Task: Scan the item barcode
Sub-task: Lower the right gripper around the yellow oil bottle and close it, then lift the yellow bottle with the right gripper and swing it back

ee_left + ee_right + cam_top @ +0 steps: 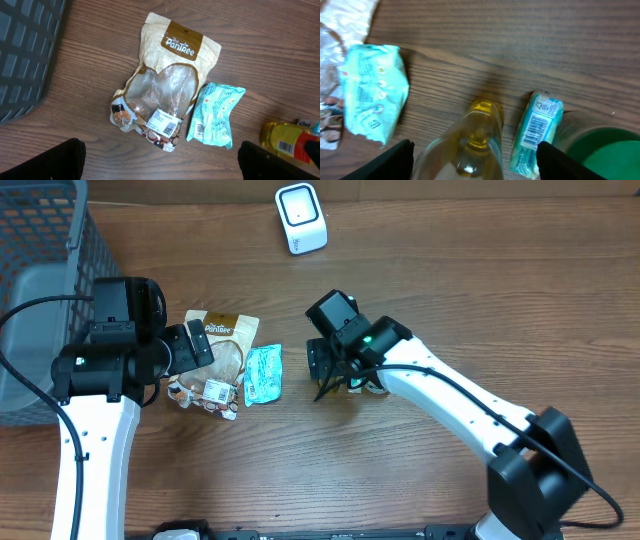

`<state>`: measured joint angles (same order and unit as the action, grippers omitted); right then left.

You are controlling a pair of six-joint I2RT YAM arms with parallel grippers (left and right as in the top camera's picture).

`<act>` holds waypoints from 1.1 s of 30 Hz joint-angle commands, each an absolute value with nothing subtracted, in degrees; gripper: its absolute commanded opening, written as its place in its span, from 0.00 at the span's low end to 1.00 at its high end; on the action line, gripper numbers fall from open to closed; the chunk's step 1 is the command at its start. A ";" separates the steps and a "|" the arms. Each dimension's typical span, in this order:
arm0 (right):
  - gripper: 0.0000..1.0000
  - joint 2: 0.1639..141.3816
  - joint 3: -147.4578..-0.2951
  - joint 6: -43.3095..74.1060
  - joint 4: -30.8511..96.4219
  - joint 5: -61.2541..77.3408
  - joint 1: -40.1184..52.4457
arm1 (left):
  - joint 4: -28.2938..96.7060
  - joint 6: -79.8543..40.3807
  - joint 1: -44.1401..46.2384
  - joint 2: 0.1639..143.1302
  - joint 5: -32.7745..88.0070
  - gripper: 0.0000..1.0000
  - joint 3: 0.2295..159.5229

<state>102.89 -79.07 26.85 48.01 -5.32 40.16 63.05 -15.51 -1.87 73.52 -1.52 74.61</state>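
A clear bottle of yellow liquid [470,145] stands on the wooden table between the fingers of my right gripper [475,165]. The jaws are open around it, with a gap on the right side. The left wrist view shows the bottle's barcode label [286,146] at the far right. The white barcode scanner [300,218] stands at the back of the table. My left gripper [162,167] hangs wide open and empty just in front of a beige Pantree pouch [170,75] and a teal packet [216,115].
A small green pack with a barcode [537,132] and a green round lid [605,155] lie just right of the bottle. A grey mesh basket [40,280] fills the left side of the table.
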 commanded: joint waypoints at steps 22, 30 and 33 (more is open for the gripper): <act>0.44 103.53 -79.59 26.61 46.89 -5.93 40.42 | 63.00 -15.00 -1.45 73.63 -1.89 0.99 75.16; 0.35 103.15 -80.14 26.61 46.87 -5.93 40.40 | 63.00 -15.00 -1.48 73.63 -1.87 1.00 75.16; 0.31 101.95 -81.58 26.61 47.09 -5.91 40.38 | 63.00 -14.98 -1.45 73.63 -1.89 1.00 75.16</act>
<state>103.81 -79.15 26.74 47.20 -5.96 40.16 63.05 -15.51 -1.87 73.52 -1.52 74.61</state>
